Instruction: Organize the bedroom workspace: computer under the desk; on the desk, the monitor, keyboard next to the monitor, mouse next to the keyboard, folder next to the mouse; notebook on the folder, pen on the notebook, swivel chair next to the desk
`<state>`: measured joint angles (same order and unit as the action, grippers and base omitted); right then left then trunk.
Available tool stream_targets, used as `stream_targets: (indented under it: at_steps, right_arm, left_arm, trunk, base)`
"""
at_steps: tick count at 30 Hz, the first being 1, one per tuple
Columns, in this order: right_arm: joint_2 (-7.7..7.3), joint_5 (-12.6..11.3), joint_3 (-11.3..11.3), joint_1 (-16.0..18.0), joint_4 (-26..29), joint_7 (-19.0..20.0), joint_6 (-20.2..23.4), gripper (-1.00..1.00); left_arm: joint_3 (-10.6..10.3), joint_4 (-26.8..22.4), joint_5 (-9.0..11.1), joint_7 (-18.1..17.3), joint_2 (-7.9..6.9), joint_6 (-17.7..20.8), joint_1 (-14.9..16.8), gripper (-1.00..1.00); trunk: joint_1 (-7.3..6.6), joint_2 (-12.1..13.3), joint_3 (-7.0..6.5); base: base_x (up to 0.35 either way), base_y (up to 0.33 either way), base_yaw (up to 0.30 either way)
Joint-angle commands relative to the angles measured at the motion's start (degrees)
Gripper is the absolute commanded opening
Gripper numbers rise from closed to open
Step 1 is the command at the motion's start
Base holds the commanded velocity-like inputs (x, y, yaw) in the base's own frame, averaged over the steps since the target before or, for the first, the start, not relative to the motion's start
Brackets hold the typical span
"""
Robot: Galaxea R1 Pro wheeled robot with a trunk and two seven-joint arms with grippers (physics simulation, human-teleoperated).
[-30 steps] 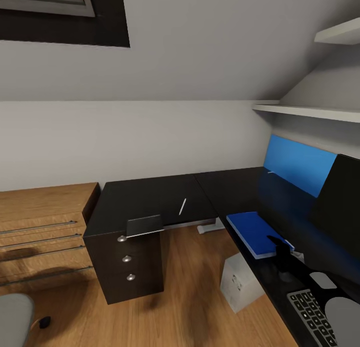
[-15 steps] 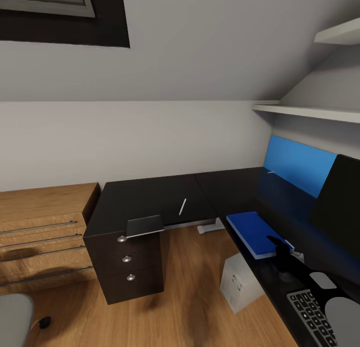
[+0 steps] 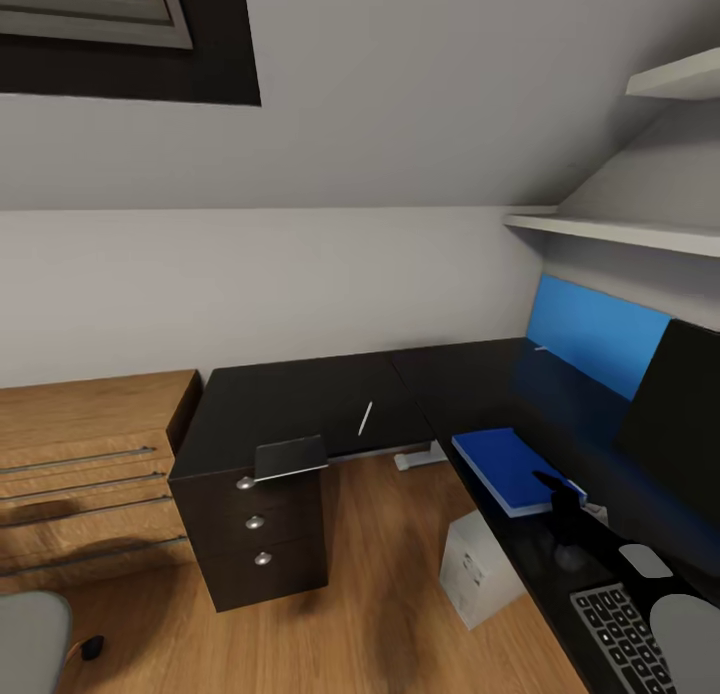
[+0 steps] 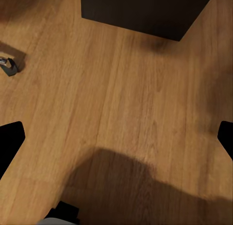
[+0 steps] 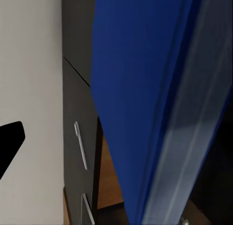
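Note:
The blue folder (image 3: 508, 468) lies flat on the black L-shaped desk (image 3: 300, 394), left of the dark monitor (image 3: 682, 414). My right gripper (image 3: 558, 488) hangs over the folder's near corner, open, and the folder (image 5: 145, 98) looms close in the right wrist view. The dark grey mouse (image 3: 645, 561) and the keyboard (image 3: 618, 634) lie nearer me. On the desk's other wing lie the white pen (image 3: 365, 417) and the grey notebook (image 3: 290, 457), which overhangs the front edge. The white computer (image 3: 480, 569) stands on the floor under the desk. My left gripper (image 4: 116, 137) is open over bare floor.
A black drawer unit (image 3: 262, 534) holds up the desk's left end, beside a wooden dresser (image 3: 80, 474). The grey swivel chair (image 3: 30, 639) stands at the lower left, its castor (image 4: 8, 65) on the wooden floor. A blue panel (image 3: 597, 334) and shelves (image 3: 610, 232) line the right wall.
The whole picture has slid slightly downward, so the camera has moved. Nothing on the desk has shifted and both grippers stay as they were.

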<state>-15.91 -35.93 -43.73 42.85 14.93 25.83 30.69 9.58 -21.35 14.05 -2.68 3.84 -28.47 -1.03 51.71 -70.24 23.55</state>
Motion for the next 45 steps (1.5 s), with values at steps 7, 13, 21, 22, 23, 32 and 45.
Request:
stream_targets:
  at_steps: [7, 13, 21, 22, 23, 32, 45]
  right_arm:
    - [0.00, -0.13, -0.30, 0.04, 0.01, 0.01, 0.42, 1.00]
    - [0.00, -0.10, -0.30, 0.04, 0.01, 0.01, 0.42, 1.00]
    - [0.00, -0.10, -0.30, 0.04, 0.00, 0.01, 0.42, 1.00]
    - [0.00, -0.10, -0.30, 0.04, 0.00, 0.01, 0.42, 1.00]
    - [0.00, -0.10, -0.30, 0.04, 0.00, 0.01, 0.42, 1.00]
    - [0.00, -0.10, -0.30, 0.04, 0.00, 0.01, 0.42, 1.00]
    - [0.00, -0.10, -0.30, 0.04, 0.12, 0.06, 0.28, 1.00]
  left_arm:
    - [0.08, -0.09, 0.45, -0.28, 0.03, -0.01, -0.02, 1.00]
    - [0.08, -0.09, 0.45, -0.26, 0.03, -0.01, -0.02, 1.00]
    - [0.08, -0.09, 0.45, -0.28, 0.03, -0.01, -0.02, 1.00]
    - [0.08, -0.09, 0.45, -0.27, 0.03, -0.01, -0.02, 1.00]
    - [0.08, -0.09, 0.45, -0.25, 0.03, -0.01, -0.02, 1.00]
    - [0.08, -0.09, 0.45, -0.29, 0.03, -0.01, -0.02, 1.00]
    - [0.07, -0.02, 0.45, -0.30, 0.03, -0.01, -0.02, 1.00]
  trunk:
    - [-1.54, 2.79, -1.21]
    - [-2.86, 5.20, -2.29]
    - [-3.08, 5.60, -2.47]
    - [-3.08, 5.60, -2.47]
    - [-3.08, 5.60, -2.47]
    - [-3.08, 5.60, -2.47]
    - [-3.08, 5.60, -2.47]
  base:
    - [0.000, 0.000, 0.000]
    - [0.000, 0.000, 0.000]
    - [0.000, 0.000, 0.000]
    - [0.000, 0.000, 0.000]
    - [0.000, 0.000, 0.000]
    - [0.000, 0.000, 0.000]
    - [0.000, 0.000, 0.000]
